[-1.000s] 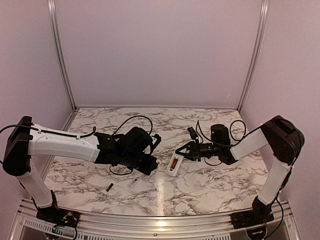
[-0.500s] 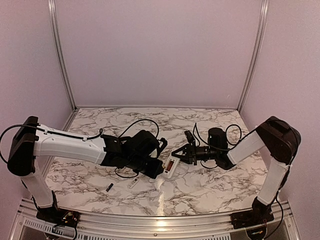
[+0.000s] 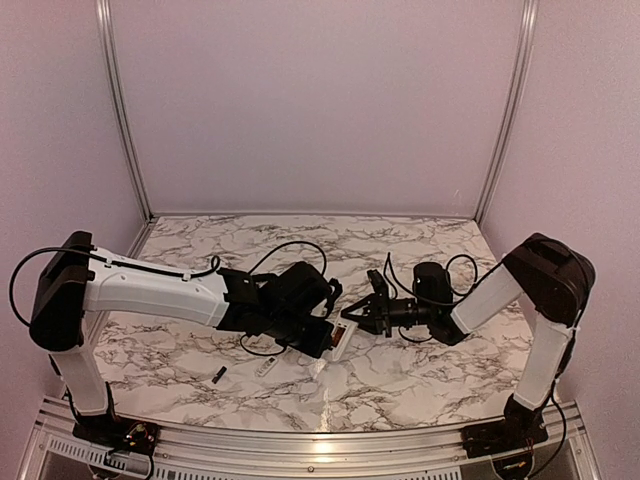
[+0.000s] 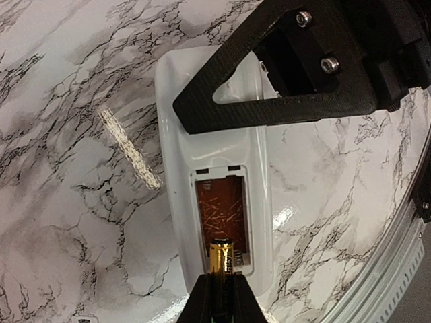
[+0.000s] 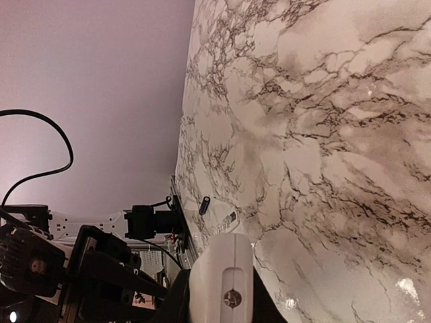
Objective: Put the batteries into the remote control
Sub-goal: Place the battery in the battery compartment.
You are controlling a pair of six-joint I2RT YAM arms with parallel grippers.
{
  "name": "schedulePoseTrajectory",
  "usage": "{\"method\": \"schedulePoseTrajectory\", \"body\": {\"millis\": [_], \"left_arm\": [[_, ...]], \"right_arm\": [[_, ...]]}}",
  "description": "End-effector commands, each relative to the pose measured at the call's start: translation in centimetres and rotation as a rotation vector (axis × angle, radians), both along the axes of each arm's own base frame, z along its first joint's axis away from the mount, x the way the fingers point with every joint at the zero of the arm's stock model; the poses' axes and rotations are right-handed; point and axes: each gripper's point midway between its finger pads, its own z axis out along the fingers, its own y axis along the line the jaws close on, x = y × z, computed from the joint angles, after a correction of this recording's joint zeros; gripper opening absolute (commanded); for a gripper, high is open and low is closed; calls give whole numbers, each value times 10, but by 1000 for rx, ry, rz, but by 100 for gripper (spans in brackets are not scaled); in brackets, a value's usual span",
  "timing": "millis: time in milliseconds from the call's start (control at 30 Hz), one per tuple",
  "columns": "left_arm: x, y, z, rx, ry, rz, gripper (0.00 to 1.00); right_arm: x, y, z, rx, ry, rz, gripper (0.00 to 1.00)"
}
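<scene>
The white remote control (image 4: 176,155) lies back-up, its reddish-orange slot (image 4: 220,210) open and holding no battery. My left gripper (image 4: 221,297) is shut on the golden-tan battery (image 4: 221,254), whose tip hangs just over the near end of the slot. My right gripper (image 5: 222,308) is shut on the far end of the remote (image 5: 225,276); one of its fingers (image 4: 289,87) crosses the remote in the left wrist view. From above, both grippers meet at the remote (image 3: 343,337). The blackish battery (image 3: 218,375) lies on the table to the left, also in the right wrist view (image 5: 204,204).
A small white cover piece (image 3: 267,367) lies on the marble table (image 3: 420,380) between the blackish battery and the remote. Black cables (image 3: 290,250) loop over the table behind the grippers. The metal front rail (image 4: 387,269) runs well clear of the remote.
My left gripper has moved right with the golden battery up to the remote. My right gripper has shifted the remote leftward toward it. The blackish battery and the cover have not moved.
</scene>
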Motion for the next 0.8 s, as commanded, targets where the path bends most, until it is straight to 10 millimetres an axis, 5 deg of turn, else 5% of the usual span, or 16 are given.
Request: {"method": "schedulePoseTrajectory", "body": {"millis": [0, 767], "left_arm": [[2, 2, -8, 61, -4, 19, 0], [14, 8, -28, 172, -16, 77, 3]], "right_arm": [[-5, 7, -2, 20, 15, 0, 0], [-13, 15, -4, 60, 70, 0, 0]]}}
